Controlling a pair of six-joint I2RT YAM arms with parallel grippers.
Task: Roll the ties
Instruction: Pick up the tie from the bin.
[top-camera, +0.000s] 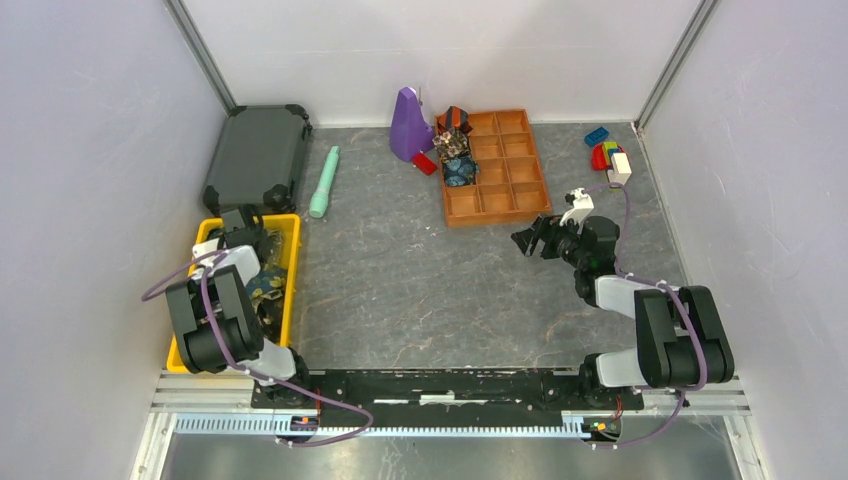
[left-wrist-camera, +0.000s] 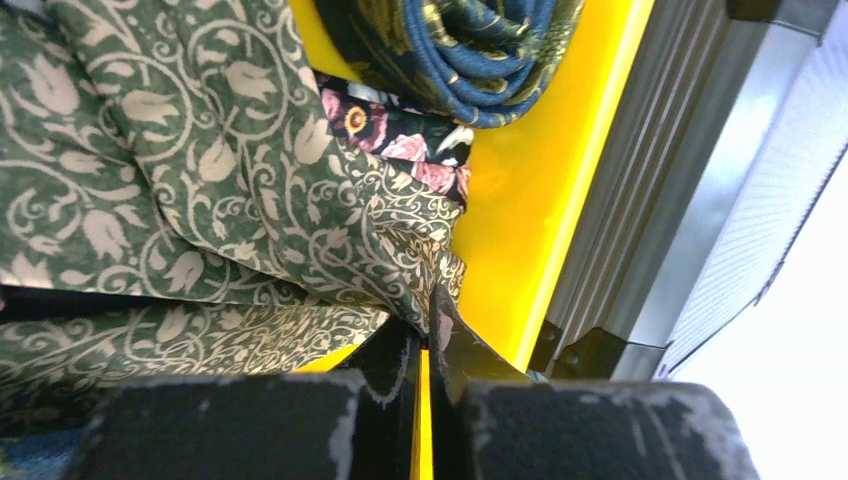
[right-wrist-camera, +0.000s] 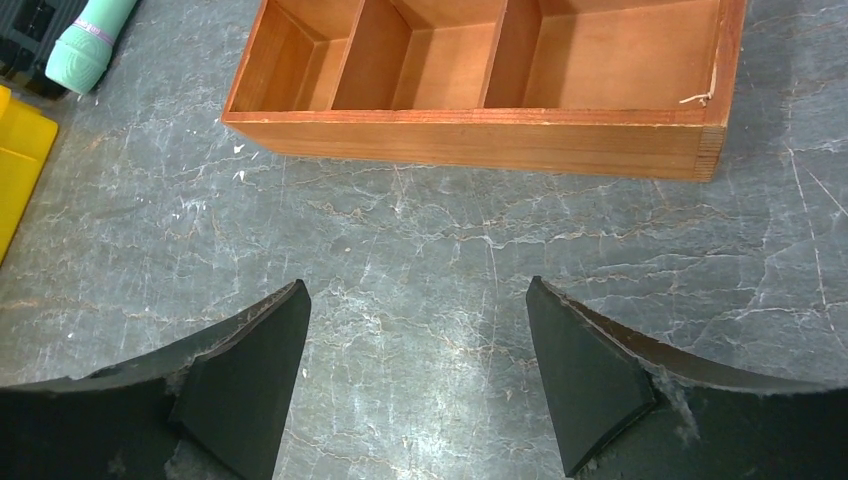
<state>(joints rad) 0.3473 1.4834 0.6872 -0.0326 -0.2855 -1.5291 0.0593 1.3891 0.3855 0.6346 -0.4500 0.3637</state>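
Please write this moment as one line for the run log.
left gripper: shut on green tie in yellow bin | right gripper: open, empty, above table

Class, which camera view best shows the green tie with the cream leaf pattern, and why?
The left wrist view: the green tie fills the frame, pattern sharp, a fold pinched in the shut left gripper. The top view hides it under the left arm, inside the yellow bin. The right wrist view shows none of it.
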